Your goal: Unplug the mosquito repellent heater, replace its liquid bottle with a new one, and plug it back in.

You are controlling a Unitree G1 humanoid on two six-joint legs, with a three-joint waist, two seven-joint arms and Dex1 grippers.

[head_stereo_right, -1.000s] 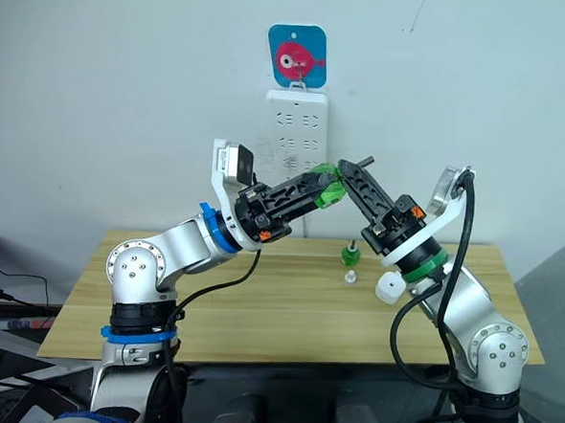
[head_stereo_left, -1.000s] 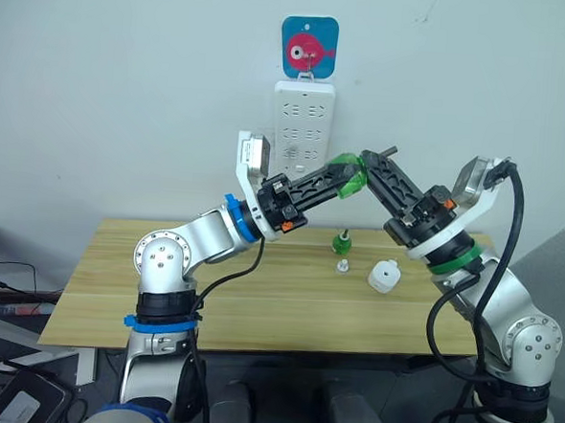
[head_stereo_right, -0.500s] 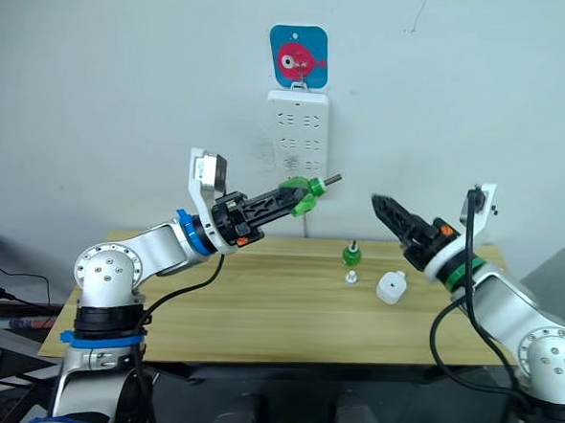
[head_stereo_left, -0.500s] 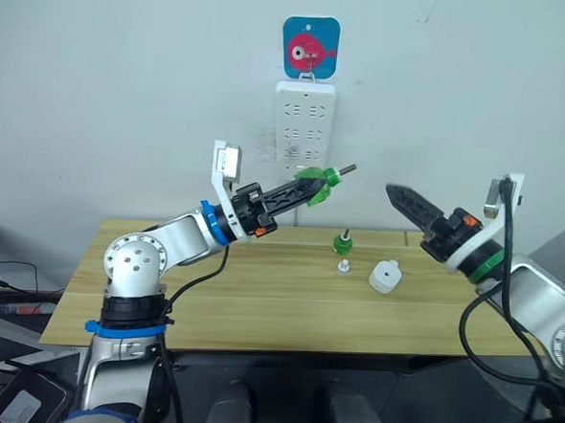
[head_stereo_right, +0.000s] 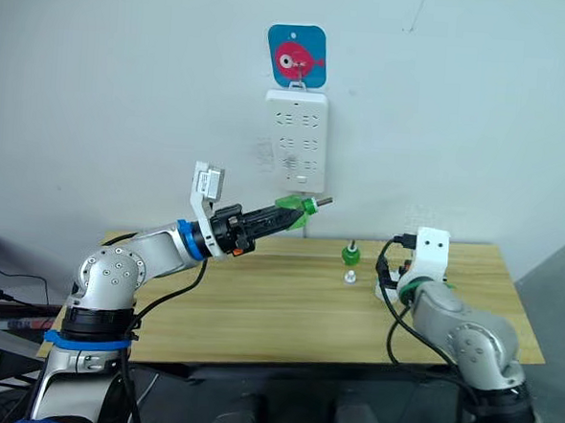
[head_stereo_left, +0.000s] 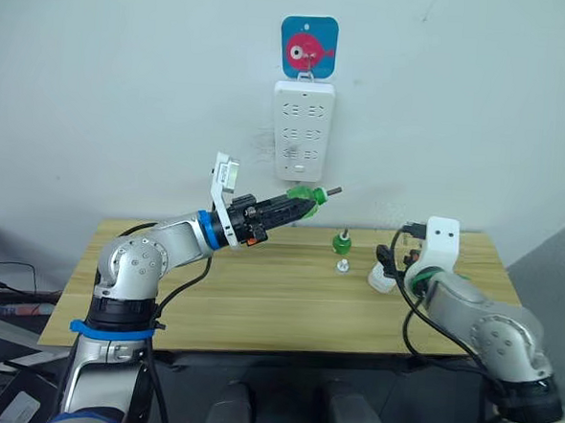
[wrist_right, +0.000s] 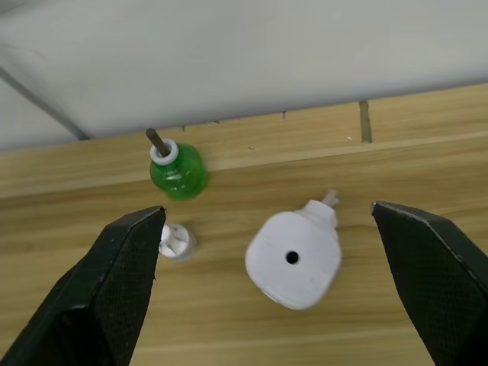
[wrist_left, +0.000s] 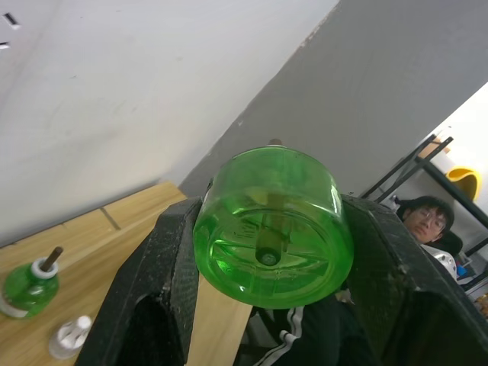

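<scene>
Right wrist view: heater [wrist_right: 293, 259] between spread fingers [wrist_right: 114, 282], untouched

The left gripper [head_stereo_left: 300, 201] is raised above the wooden table [head_stereo_left: 210, 293], clamped on a green bottle [head_stereo_left: 307, 195] whose wick points to the right. Another green bottle [head_stereo_left: 341, 241], a small white cap [head_stereo_left: 341, 266] and the mosquito repellent heater [head_stereo_left: 382, 276] rest on the table.

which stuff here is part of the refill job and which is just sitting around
Part of the job:
- heater on the table
- green bottle held in the left tool
- second green bottle standing on the table
- small white cap
- power strip on the wall
- right tool, open over the heater

Just there:
- fish picture
- table
</scene>
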